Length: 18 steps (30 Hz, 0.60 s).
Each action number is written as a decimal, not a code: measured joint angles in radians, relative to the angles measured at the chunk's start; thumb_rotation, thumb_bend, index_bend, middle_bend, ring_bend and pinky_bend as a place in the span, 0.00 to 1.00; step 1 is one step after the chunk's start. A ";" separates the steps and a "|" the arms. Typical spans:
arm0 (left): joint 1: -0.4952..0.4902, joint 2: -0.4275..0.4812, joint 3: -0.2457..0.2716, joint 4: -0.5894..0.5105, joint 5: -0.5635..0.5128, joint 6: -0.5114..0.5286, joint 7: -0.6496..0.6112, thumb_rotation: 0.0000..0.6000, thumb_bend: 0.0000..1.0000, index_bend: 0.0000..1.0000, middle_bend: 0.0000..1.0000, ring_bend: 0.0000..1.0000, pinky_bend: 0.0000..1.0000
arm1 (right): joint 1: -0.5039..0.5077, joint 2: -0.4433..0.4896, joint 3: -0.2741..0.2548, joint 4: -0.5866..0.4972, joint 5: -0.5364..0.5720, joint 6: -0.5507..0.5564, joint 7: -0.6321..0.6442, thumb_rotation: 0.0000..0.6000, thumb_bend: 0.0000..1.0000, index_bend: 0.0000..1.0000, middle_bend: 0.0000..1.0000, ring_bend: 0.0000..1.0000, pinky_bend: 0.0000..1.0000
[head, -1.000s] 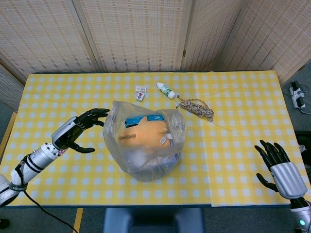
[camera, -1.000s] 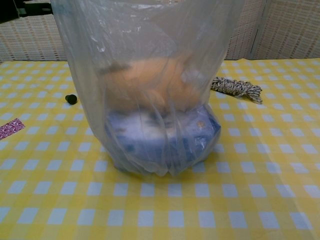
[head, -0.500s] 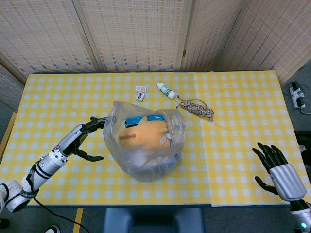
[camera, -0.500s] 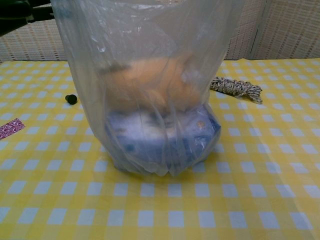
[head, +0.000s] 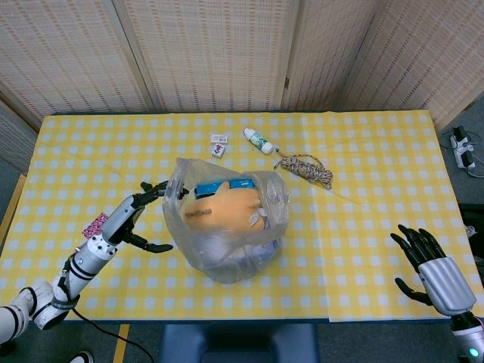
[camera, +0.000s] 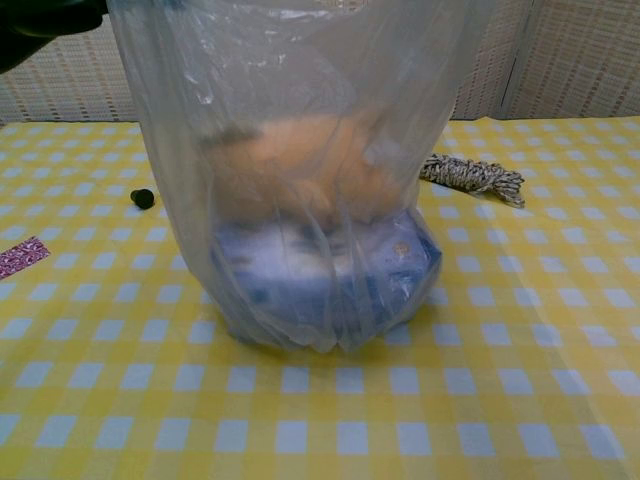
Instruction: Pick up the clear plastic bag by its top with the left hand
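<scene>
The clear plastic bag (head: pixel 227 219) stands upright mid-table, holding an orange soft item over a blue-and-white pack; it fills the chest view (camera: pixel 310 200). My left hand (head: pixel 140 215) is at the bag's left side with fingers spread. Its upper fingertips (head: pixel 168 188) reach the bag's top-left rim and the thumb points at the bag lower down. Nothing is gripped. In the chest view only a dark part of the left hand (camera: pixel 40 20) shows in the top left corner. My right hand (head: pixel 427 265) hovers open at the table's near right edge.
Behind the bag lie two small tiles (head: pixel 219 144), a small bottle (head: pixel 258 141) and a coil of rope (head: pixel 305 168), the rope also in the chest view (camera: pixel 472 177). A pink patterned card (head: pixel 94 224) lies under my left forearm. A small black knob (camera: pixel 143 198) sits left of the bag.
My left hand has moved right, up to the bag's top-left rim, with the forearm swinging in toward the table's near edge. The right hand drifted slightly. The bag has stayed put.
</scene>
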 measured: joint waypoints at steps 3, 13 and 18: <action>-0.001 -0.023 -0.011 0.006 -0.002 0.014 0.003 1.00 0.09 0.31 0.28 0.18 0.26 | -0.001 0.002 0.000 0.000 0.001 0.002 0.002 1.00 0.34 0.00 0.00 0.00 0.00; -0.015 -0.087 -0.025 0.022 0.006 0.024 0.019 1.00 0.09 0.34 0.30 0.20 0.28 | -0.004 0.005 0.002 0.001 0.001 0.011 0.011 1.00 0.34 0.00 0.00 0.00 0.00; -0.025 -0.118 -0.016 0.041 0.012 0.008 0.028 1.00 0.09 0.34 0.31 0.20 0.29 | -0.005 0.008 0.002 0.000 0.000 0.016 0.015 1.00 0.34 0.00 0.00 0.00 0.00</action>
